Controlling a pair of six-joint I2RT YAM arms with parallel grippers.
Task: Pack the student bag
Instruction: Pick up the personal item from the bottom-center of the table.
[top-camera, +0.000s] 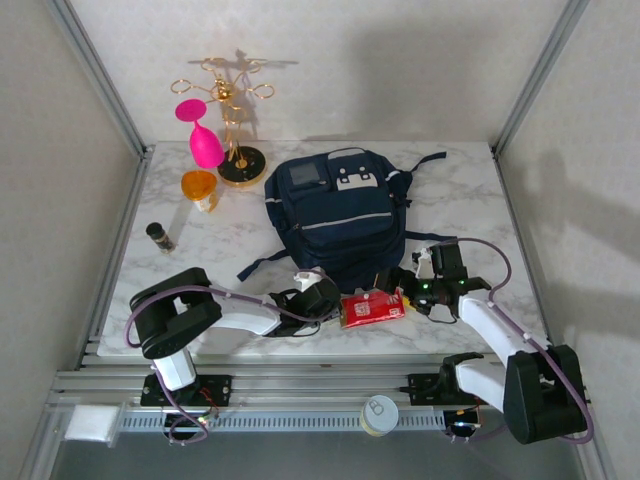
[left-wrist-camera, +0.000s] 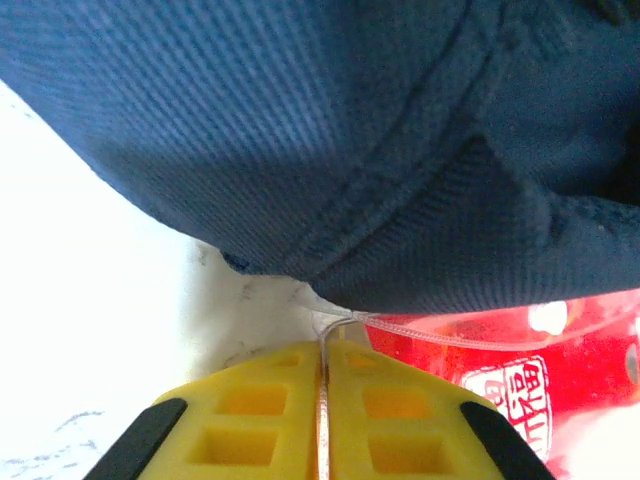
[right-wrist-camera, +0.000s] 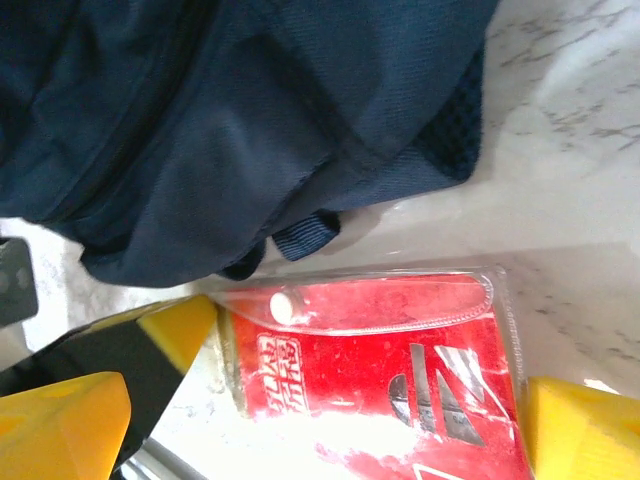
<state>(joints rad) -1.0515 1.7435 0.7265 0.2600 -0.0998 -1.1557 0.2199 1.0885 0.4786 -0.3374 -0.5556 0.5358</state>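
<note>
"Student bag (top-camera: 335, 215): where is it placed?"

"It is laid flat in the middle of the counter (top-camera: 210, 250), as seen from above. A red pouch (top-camera: 372, 307) is found at 6 o'clock of it, just beside the near hem."

"How are the fingers held?"

"The left fingers (left-wrist-camera: 250, 410) are pressed together at 9 o'clock of the pouch, and its thin clear edge seems to be pinched between them. The right fingers (right-wrist-camera: 585, 430) are kept wide apart, one at each side of the pouch, and nothing is gripped by them."

"Which step is judged to be in hand?"

"Probably the pouch is to be lifted and put into the student bag. Only a narrow rim of film is pinched, so it could be lost easily. A slow lift is advised, and the far end could be supported by the right fingers. The pouch should first be drawn toward 6 o'clock, so that the hem is not dragged. Whether the zip is open cannot be told."

"And the materials?"

"The bag is made of ribbed navy cloth with stitched seams and a mesh part; it is soft and slumped. The pouch is flat and rectangular, of glossy clear plastic, closed by a white snap button, with red contents and white print. The counter is smooth and marble-patterned."
</note>
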